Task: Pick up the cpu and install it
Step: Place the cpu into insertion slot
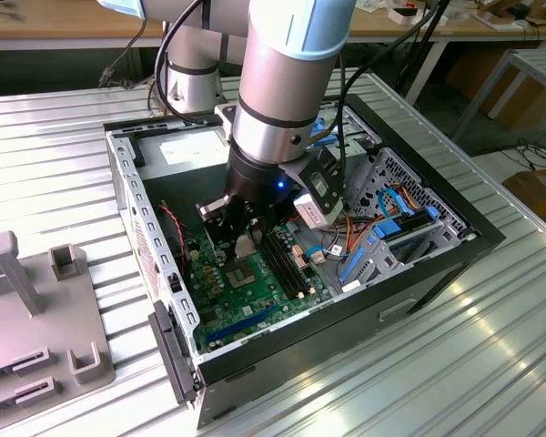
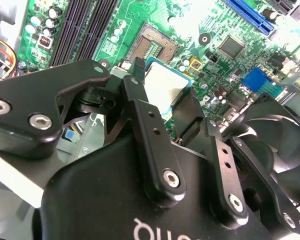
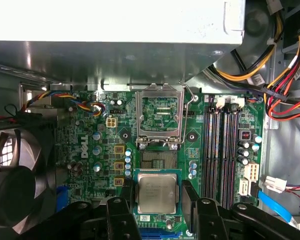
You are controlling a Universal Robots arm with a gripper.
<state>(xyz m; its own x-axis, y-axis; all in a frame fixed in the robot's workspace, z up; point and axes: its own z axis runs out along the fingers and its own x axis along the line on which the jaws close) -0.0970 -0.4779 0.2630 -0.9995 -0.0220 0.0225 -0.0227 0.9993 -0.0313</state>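
The cpu (image 3: 157,192) is a small square chip with a pale silver top and a thin green rim. My gripper (image 3: 157,187) is shut on it, one black finger (image 3: 127,202) on each side. In the second wrist view the cpu (image 2: 162,90) hangs tilted between the fingers (image 2: 140,100), above the green motherboard (image 2: 215,30). Just beyond the chip lies the open socket (image 3: 157,160) with its metal load plate (image 3: 160,112) swung up. In the exterior view the gripper (image 1: 241,241) is down inside the open computer case (image 1: 136,209), over the motherboard (image 1: 255,305).
A silver power supply box (image 3: 115,30) overhangs the board's far side. A black fan (image 3: 15,192) sits on one side, memory slots (image 3: 222,150) and bundled cables (image 3: 285,75) on the other. A grey fixture (image 1: 36,309) stands on the table at the exterior view's left.
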